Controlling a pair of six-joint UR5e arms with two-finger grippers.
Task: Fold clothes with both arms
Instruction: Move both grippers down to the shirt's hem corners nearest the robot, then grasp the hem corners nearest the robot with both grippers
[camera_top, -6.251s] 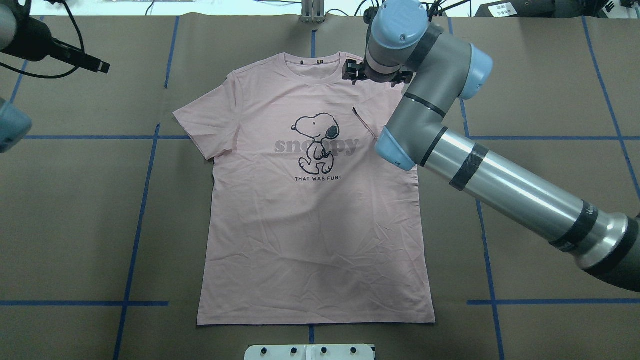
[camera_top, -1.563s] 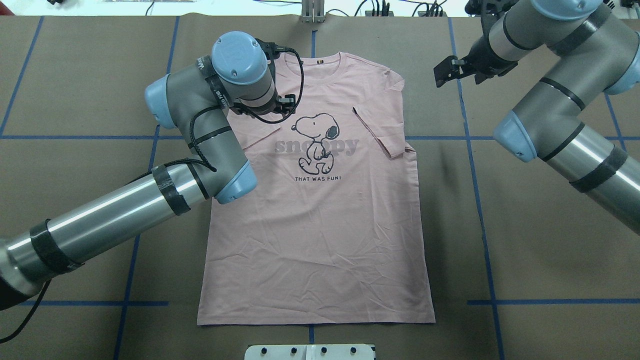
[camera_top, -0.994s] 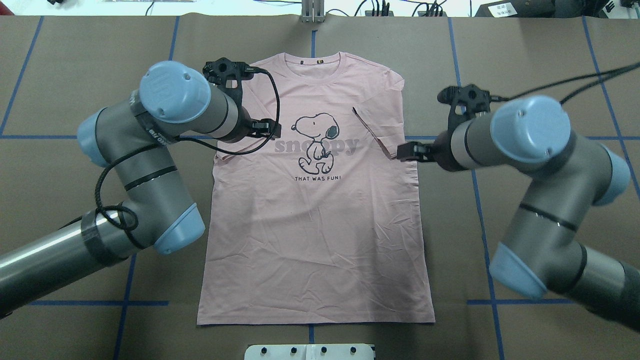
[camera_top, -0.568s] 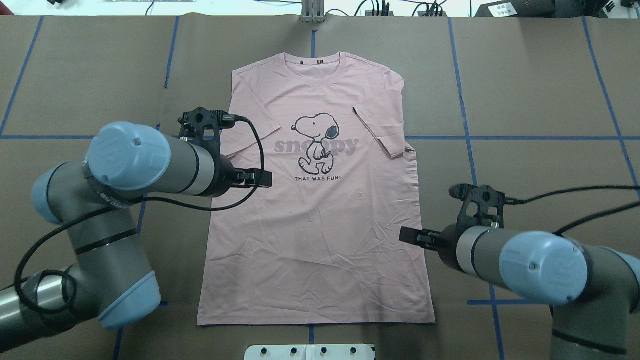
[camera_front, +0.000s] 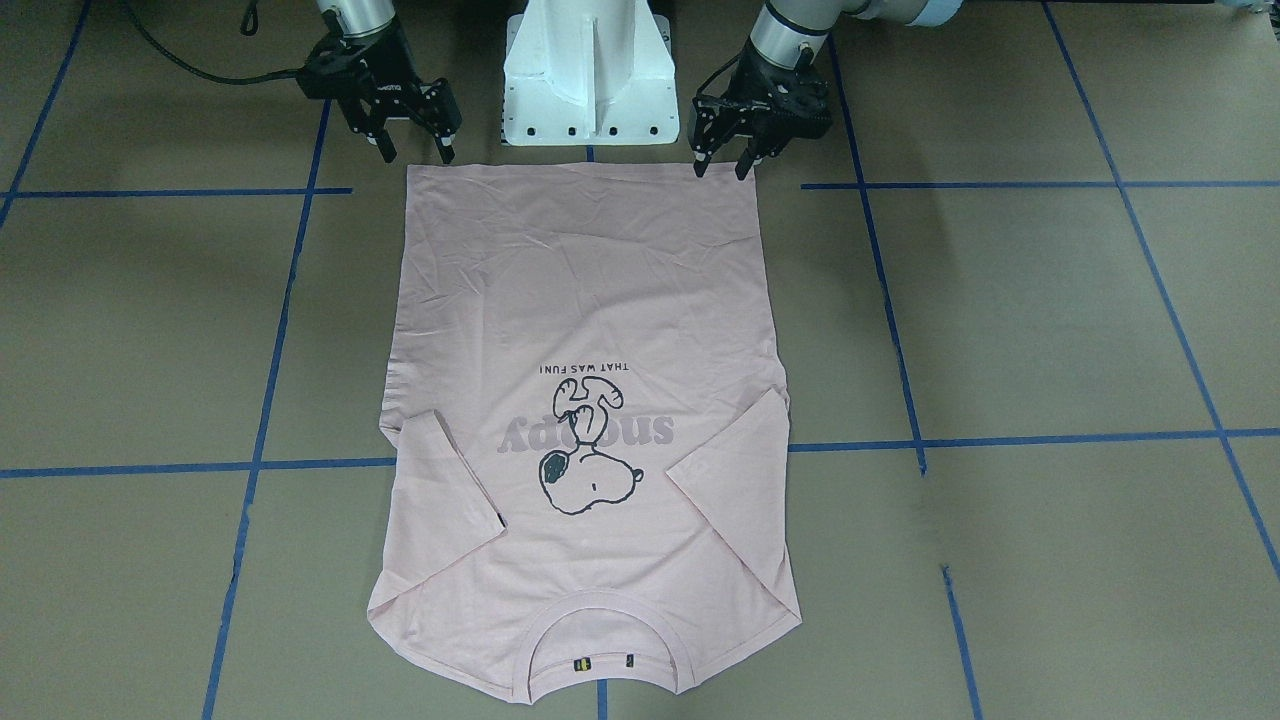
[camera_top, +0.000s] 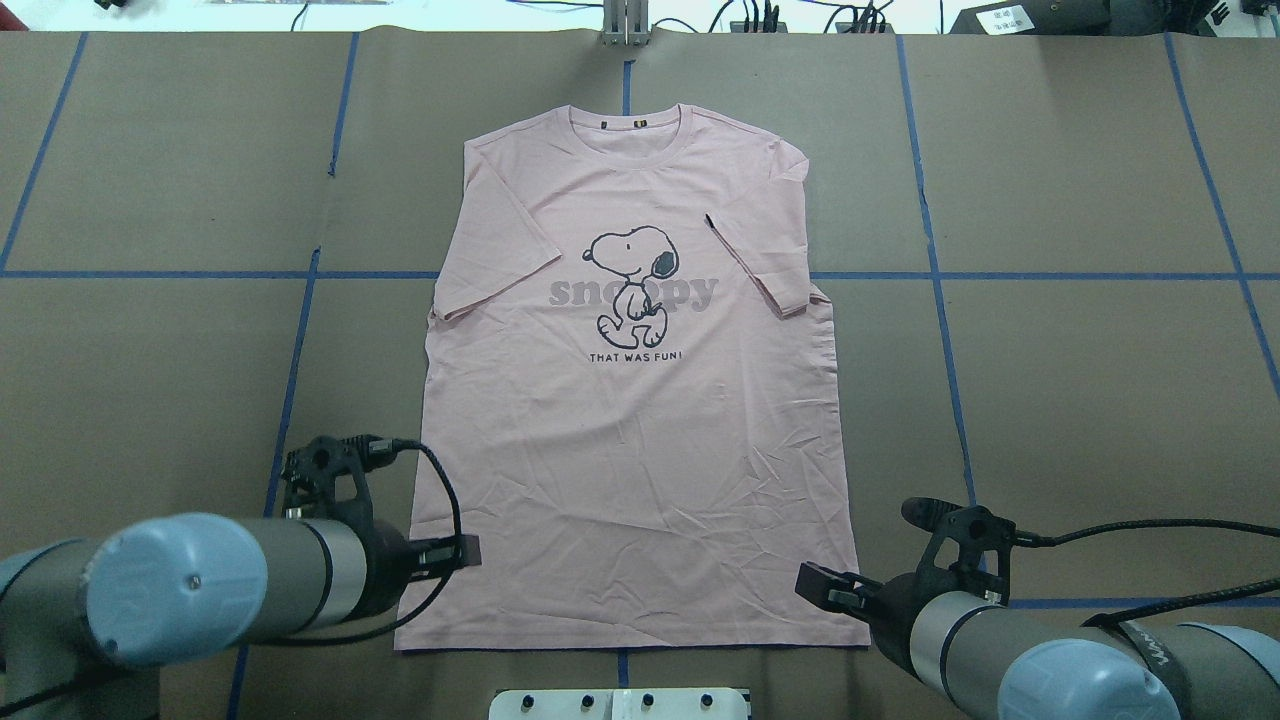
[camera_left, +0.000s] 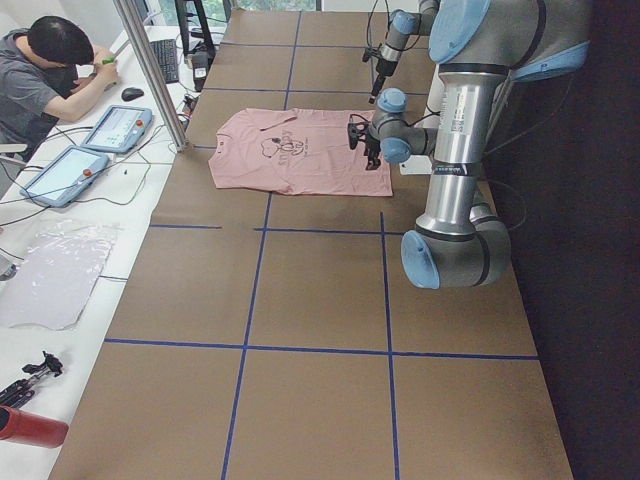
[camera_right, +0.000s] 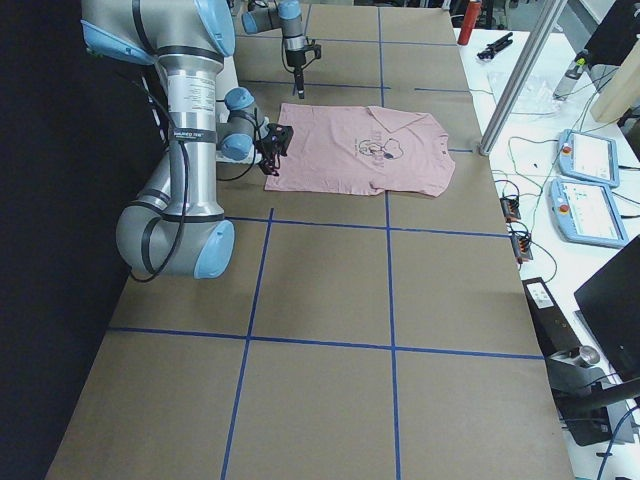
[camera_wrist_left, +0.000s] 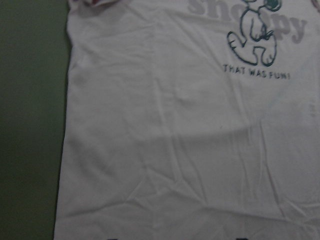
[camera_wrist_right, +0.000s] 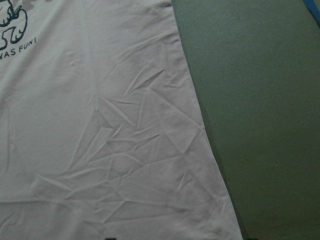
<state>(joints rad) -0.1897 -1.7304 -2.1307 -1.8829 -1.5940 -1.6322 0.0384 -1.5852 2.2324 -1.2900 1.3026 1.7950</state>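
Observation:
The pale pink Snoopy T-shirt (camera_top: 640, 450) lies flat, print up, with its collar (camera_top: 632, 128) far from the robot. Both sleeves are folded inward onto the chest. It also shows in the front view (camera_front: 590, 300). My left gripper (camera_front: 722, 168) is open and empty, just above the hem corner on the robot's left; overhead it is at the lower left (camera_top: 462, 552). My right gripper (camera_front: 415, 152) is open and empty over the other hem corner, at the lower right overhead (camera_top: 818, 584). The wrist views show the shirt's lower left (camera_wrist_left: 175, 125) and lower right (camera_wrist_right: 100, 125) parts.
The white pedestal base (camera_front: 590, 70) stands just behind the hem, between the two grippers. Brown covering with blue tape lines (camera_top: 935, 300) lies over the table. In the exterior left view an operator (camera_left: 45, 75) sits at a side bench with tablets.
Both arms have swept back from the shirt's chest and sleeves to the hem near the robot's base. The left sleeve, flat out earlier, now lies folded inward.

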